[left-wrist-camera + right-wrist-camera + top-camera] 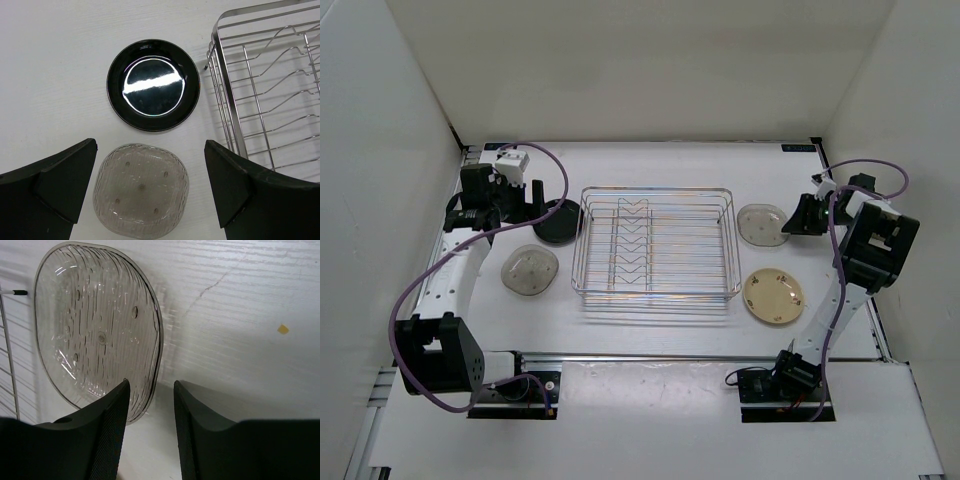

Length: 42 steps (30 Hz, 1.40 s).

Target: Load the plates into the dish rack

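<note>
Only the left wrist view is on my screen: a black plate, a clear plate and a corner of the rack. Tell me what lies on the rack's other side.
Observer: Two more plates lie there on the table: a second clear glass plate farther back and a cream speckled plate nearer the arm bases.
Operator: Now report what is happening at that clear one.
Observer: The right hand sits low at it with the plate's rim between its two fingers. Table shows between the rim and one finger, so it is not clamped yet.
</note>
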Each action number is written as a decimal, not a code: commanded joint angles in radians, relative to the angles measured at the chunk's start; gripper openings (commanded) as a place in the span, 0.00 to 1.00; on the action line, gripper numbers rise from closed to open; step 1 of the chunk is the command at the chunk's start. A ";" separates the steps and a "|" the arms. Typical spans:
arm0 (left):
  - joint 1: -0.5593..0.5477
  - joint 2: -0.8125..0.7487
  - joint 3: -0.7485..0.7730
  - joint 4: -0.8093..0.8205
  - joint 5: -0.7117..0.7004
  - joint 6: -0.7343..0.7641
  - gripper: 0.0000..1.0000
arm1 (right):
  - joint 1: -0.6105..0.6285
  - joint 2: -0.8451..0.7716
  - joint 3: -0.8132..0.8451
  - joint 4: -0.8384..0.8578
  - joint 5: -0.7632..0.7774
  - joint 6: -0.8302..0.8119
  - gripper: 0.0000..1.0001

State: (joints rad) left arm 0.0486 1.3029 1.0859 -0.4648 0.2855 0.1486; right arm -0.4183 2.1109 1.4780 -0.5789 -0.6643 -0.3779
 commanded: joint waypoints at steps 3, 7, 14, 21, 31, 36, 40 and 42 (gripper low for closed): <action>0.005 -0.054 -0.006 0.012 0.027 -0.006 1.00 | 0.016 0.023 0.047 -0.025 -0.017 -0.024 0.45; 0.005 -0.054 -0.006 0.012 0.027 -0.006 1.00 | 0.026 0.032 0.067 -0.035 -0.006 -0.024 0.41; 0.005 -0.054 -0.015 0.012 0.027 -0.006 1.00 | 0.046 0.050 0.076 -0.053 0.003 -0.024 0.25; 0.014 -0.054 -0.015 0.012 0.037 -0.006 1.00 | 0.046 0.050 0.074 -0.062 0.022 -0.033 0.05; 0.023 -0.054 -0.024 0.012 0.046 -0.006 1.00 | 0.046 -0.071 0.025 0.048 0.159 0.040 0.00; 0.023 -0.054 -0.024 0.012 0.066 -0.006 1.00 | 0.088 -0.195 0.065 0.111 0.374 0.053 0.00; 0.023 -0.054 -0.024 0.012 0.066 -0.006 1.00 | 0.195 -0.304 0.041 0.192 0.629 -0.042 0.00; 0.023 -0.054 -0.024 0.012 0.075 -0.006 1.00 | 0.234 -0.363 0.027 0.257 0.760 -0.075 0.00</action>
State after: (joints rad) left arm 0.0666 1.2949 1.0698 -0.4633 0.3237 0.1486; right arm -0.2523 1.8538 1.5070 -0.4507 -0.1349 -0.3847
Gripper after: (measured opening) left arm 0.995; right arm 0.005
